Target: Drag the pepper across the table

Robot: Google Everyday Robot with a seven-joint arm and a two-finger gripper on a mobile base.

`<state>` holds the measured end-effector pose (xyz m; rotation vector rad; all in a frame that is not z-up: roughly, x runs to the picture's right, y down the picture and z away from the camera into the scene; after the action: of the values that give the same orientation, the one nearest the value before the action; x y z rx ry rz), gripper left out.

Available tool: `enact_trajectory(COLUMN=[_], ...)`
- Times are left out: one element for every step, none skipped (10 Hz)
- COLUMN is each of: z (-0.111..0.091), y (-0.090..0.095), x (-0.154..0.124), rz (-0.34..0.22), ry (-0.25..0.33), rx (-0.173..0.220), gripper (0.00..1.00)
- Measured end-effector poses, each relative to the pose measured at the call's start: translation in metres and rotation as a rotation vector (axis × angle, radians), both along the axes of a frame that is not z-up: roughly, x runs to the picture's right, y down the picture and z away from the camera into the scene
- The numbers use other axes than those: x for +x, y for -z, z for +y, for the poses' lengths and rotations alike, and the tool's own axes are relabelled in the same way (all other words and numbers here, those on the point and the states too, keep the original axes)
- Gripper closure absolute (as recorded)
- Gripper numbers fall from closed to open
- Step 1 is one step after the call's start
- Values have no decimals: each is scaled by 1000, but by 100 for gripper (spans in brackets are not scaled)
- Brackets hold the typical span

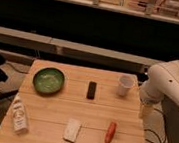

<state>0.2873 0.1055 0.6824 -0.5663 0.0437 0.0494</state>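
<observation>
Not started: my gripper (144, 112) hangs wide-jawed and empty at the table's (57, 106) 3 o'clock edge, pepper (110, 132) untouched at 5 o'clock, whole drag left.

The light wooden butcher-block table (96, 115) looks matt, with visible plank lines. The small slender red-orange pepper (110, 133) has smooth skin. The round green bowl (49, 79) looks glazed. The smooth white-shelled arm's gripper (142, 112) hangs open just off the table's right edge.
</observation>
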Motion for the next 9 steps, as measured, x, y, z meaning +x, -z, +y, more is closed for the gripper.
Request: enact_trajectory(z=[0, 2, 11, 19, 28, 31, 31, 32, 32], y=[0, 0, -2, -5, -8, -7, -7, -6, -6], x=[0, 0, -5, -10, -13, -16, -16, -16, -17], rz=[0, 0, -16, -32, -42, -49, -49, -49, -56], ry=[0, 5, 50, 87, 121, 149, 153, 158, 177], rx=[0, -2, -5, -7, -10, -11, -11, -12, -11], gripper=[20, 20, 20, 20, 20, 20, 20, 20, 20])
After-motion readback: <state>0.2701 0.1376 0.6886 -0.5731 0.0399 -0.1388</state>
